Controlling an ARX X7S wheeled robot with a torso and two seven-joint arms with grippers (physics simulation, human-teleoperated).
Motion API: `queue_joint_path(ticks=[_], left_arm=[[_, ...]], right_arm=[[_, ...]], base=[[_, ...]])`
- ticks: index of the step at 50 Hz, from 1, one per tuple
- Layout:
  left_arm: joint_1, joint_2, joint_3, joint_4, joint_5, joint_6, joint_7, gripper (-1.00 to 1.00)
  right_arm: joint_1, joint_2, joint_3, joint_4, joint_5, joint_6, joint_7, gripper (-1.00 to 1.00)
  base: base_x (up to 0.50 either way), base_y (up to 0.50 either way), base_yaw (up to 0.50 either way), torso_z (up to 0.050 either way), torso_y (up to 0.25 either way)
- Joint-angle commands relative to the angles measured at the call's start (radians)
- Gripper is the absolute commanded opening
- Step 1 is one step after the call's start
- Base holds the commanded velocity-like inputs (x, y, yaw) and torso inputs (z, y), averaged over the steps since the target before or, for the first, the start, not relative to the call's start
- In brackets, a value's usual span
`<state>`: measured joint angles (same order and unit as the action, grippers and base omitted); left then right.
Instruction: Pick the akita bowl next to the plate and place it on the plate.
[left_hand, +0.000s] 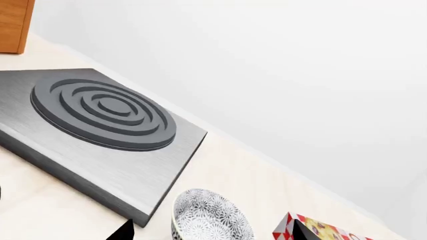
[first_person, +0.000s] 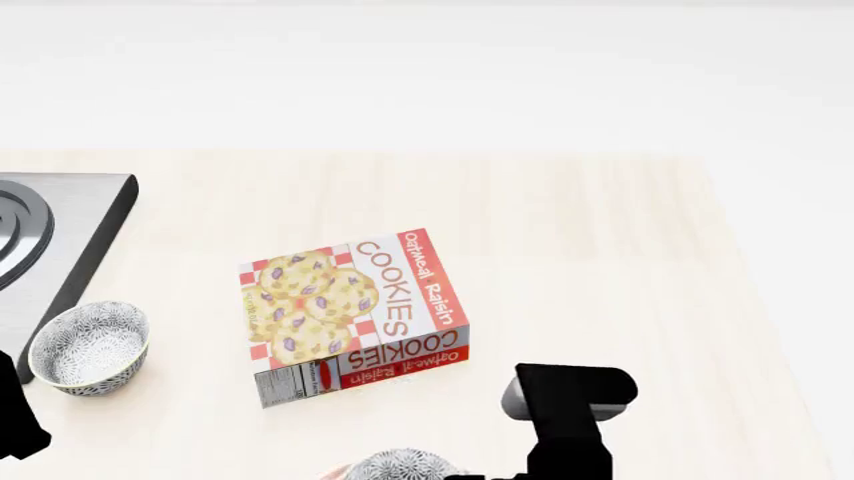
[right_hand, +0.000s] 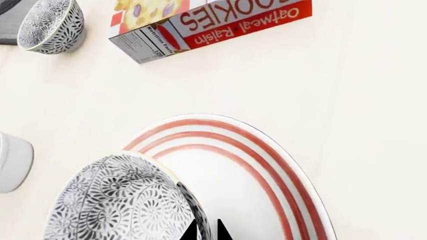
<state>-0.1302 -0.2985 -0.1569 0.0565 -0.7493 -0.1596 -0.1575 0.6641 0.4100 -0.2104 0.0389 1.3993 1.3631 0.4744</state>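
Right wrist view: right gripper (right_hand: 205, 231) fingertips pinched on rim of akita bowl (right_hand: 123, 200), bowl over plate (right_hand: 267, 170). Left gripper (left_hand: 210, 231) state unclear. Pale wood counter (first_person: 601, 250); cookie box (first_person: 354, 315), second bowl (first_person: 88, 346), stove (left_hand: 100, 135); white wall (first_person: 427, 70) behind.

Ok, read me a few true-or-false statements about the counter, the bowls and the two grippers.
1. The cookie box lies flat on the counter. True.
2. The plate has blue rings. False: the rings are red.
3. A second bowl sits beside the stove. True.
4. The left gripper is shut on a bowl. False: it is open and holds nothing.
5. The right gripper grips the akita bowl by its rim. True.
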Motion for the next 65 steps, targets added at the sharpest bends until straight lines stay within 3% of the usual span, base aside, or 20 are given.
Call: queue_joint_path(ticks=[1,47,48,54,65], left_arm=[[-0.003,-0.001,0.004,-0.01,0.001,0.006,0.004,1.0],[-0.004,-0.005,0.013,-0.024,-0.006,0.021,0.003,1.0],[-0.005,-0.004,0.014,-0.026,-0.005,0.022,0.004,1.0],[-0.005,-0.006,0.015,-0.023,-0.007,0.021,0.001,1.0],[-0.003,-0.01,0.017,-0.015,-0.013,0.016,-0.006,1.0]], right_arm=[[0.015,-0.002,-0.058,0.014,-0.058,-0.036,-0.064,-1.0],[0.028,0.007,-0.215,0.024,-0.18,-0.107,-0.181,-1.0],[0.03,0.004,-0.21,0.032,-0.175,-0.104,-0.17,1.0],[0.035,0.016,-0.231,-0.003,-0.178,-0.102,-0.19,1.0],[0.068,0.04,-0.188,-0.115,-0.084,-0.035,-0.093,1.0]], base=[[0.0,0.0,0.0,0.0,0.0],[0.0,0.0,0.0,0.0,0.0],[0.0,0.0,0.0,0.0,0.0],[0.0,0.0,0.0,0.0,0.0],[0.0,0.0,0.0,0.0,0.0]])
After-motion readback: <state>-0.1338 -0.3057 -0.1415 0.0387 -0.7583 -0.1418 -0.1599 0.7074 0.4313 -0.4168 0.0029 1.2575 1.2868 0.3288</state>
